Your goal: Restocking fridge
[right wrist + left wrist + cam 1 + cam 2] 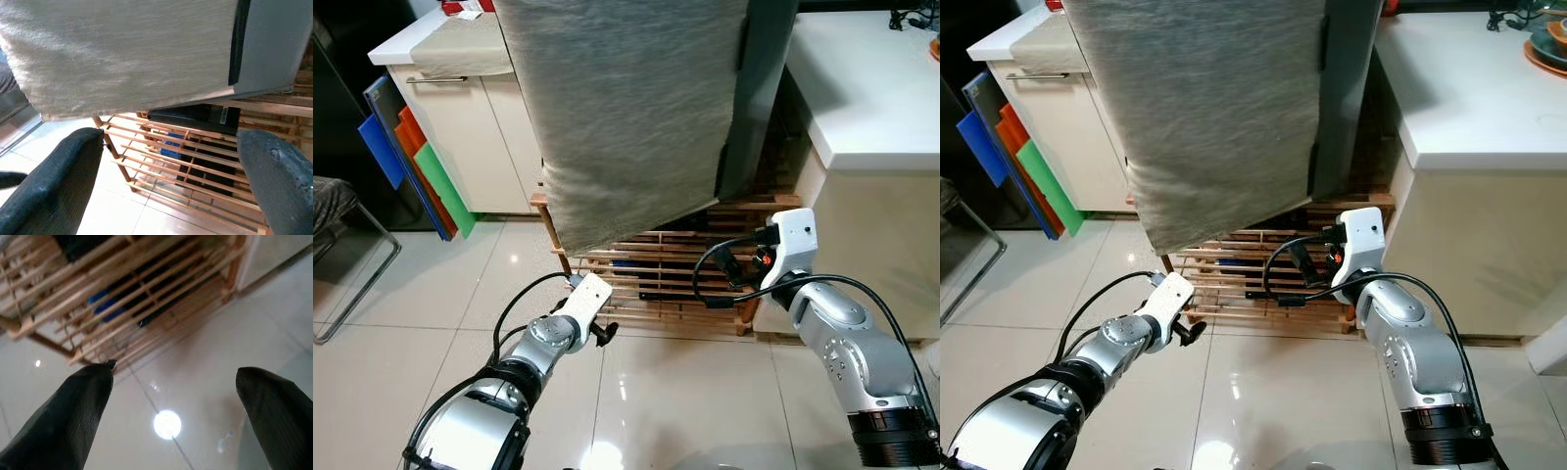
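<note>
Facing the cloth-draped fridge (626,108) on its wooden slat rack (685,274) — left gripper (171,411) and right gripper (171,181) both spread, empty.

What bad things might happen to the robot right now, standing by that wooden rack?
1. The left hand and right hand are both open and carry nothing, so no restocking can begin.
2. The right hand sits near the wooden rack; moving forward might knock its slats.
3. The grey cloth hangs over the fridge front, so a hand reaching up could snag it.
</note>
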Robot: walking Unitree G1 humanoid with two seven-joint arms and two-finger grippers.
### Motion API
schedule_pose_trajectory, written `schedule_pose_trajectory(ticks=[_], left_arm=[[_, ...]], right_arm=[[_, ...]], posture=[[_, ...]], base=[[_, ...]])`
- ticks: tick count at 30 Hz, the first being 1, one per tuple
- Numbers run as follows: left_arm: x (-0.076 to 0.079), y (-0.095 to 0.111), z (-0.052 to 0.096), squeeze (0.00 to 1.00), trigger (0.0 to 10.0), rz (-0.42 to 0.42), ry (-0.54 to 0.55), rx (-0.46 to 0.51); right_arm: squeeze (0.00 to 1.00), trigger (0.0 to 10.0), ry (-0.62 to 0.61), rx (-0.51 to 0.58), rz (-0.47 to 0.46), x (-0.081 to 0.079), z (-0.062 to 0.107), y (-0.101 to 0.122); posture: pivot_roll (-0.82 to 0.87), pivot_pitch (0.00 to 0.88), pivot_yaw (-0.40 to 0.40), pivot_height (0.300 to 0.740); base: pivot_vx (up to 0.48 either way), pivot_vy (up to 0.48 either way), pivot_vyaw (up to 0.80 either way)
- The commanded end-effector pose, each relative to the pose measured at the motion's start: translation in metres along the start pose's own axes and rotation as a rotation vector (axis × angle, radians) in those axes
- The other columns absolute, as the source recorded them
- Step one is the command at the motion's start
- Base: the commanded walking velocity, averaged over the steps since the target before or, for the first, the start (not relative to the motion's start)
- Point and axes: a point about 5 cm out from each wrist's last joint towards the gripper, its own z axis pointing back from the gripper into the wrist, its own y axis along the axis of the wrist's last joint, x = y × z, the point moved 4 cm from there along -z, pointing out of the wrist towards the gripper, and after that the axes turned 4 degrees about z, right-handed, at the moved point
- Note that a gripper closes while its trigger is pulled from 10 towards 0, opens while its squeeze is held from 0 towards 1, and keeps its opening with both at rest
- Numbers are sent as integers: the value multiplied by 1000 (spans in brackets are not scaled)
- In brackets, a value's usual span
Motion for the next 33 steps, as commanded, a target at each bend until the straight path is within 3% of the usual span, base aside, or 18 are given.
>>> schedule_pose_trajectory(ticks=[1,3,6,7,8,10,12,13,17,21,33], left_arm=[[-3,33,1,0,10000,-6,-30,123],[-1,72,3,0,10000,18,-55,244],[1,98,7,0,10000,32,-64,340],[-4,144,23,0,10000,123,-32,553],[-4,144,23,0,10000,123,-32,553],[-16,173,41,0,10000,210,35,708],[-27,185,55,0,10000,257,86,794],[-34,188,63,0,10000,260,141,829],[-38,187,67,0,10000,260,174,830],[-44,171,66,0,10000,279,242,757],[-44,168,66,0,10000,285,249,721]], right_arm=[[0,10000,-22,-1,-6,0,0,-3],[0,10000,-45,1,-3,2,0,-4],[0,10000,-69,3,-1,4,0,-4],[0,10000,-152,26,11,14,1,-3],[0,10000,-152,26,11,14,1,-3],[0,10000,-218,57,43,21,2,1],[0,10000,-247,83,51,22,2,4],[0,10000,-253,96,43,20,1,6],[0,10000,-251,99,41,18,0,6],[0,10000,-259,107,44,16,-1,5],[0,10000,-259,121,46,13,-1,5]], posture=[[-147,0,101,740],[-148,0,101,740],[-150,0,103,740],[-149,0,104,740],[-149,0,104,740],[-148,0,105,740],[-146,0,105,740],[-144,0,104,740],[-143,0,104,740],[-141,0,102,740],[-143,0,103,740]], base=[[0,0,0],[0,0,0],[0,0,0],[0,0,0],[0,0,0],[0,0,0],[0,0,0],[277,0,0],[318,238,0],[333,346,0],[346,332,0]])
